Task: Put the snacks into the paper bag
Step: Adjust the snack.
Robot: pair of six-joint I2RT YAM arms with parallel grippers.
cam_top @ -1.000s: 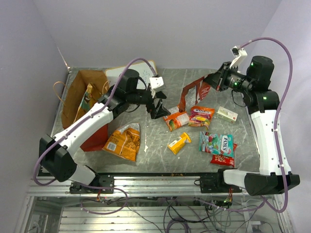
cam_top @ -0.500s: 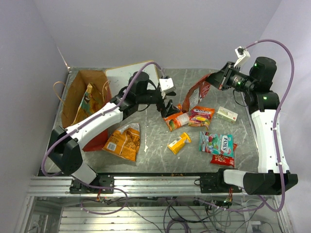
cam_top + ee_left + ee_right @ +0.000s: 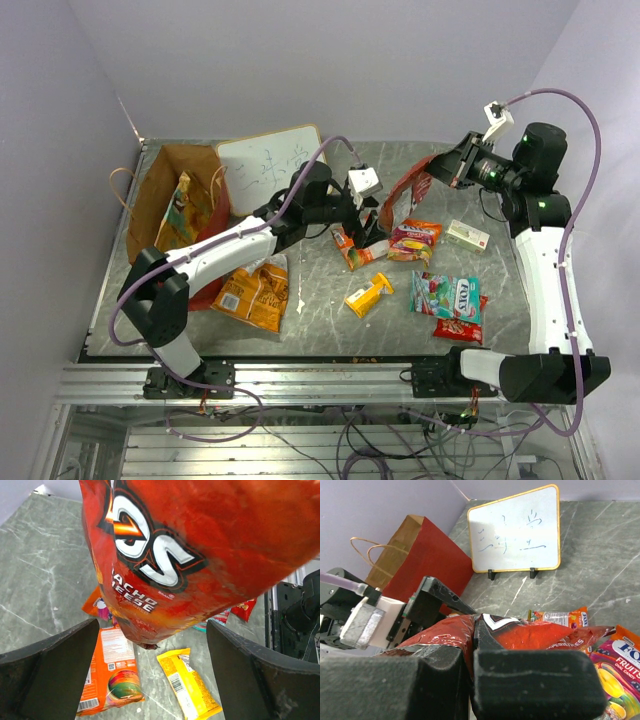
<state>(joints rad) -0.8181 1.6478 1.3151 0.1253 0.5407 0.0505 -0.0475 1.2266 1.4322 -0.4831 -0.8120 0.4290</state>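
My right gripper (image 3: 455,168) is shut on the top edge of the red Doritos bag (image 3: 400,190), which hangs in the air over the table's middle; the pinch shows in the right wrist view (image 3: 472,645). My left gripper (image 3: 366,226) is open, its fingers either side of the bag's lower end without touching; in the left wrist view (image 3: 151,630) the Doritos bag (image 3: 200,545) fills the top. The paper bag (image 3: 160,190) stands open at far left with a packet (image 3: 180,205) inside. An orange pack (image 3: 360,248) and yellow pack (image 3: 368,294) lie below.
A white framed board (image 3: 270,160) stands at the back beside the paper bag. An orange chip bag (image 3: 253,290) lies front left. A fruit candy pack (image 3: 413,240), teal-white candy bag (image 3: 445,295), small red pack (image 3: 460,327) and small white box (image 3: 467,235) lie at right.
My left arm has reached right, its open gripper going from left of the snacks to the hanging Doritos bag's lower end. The right gripper has kept holding the bag, at about the same height.
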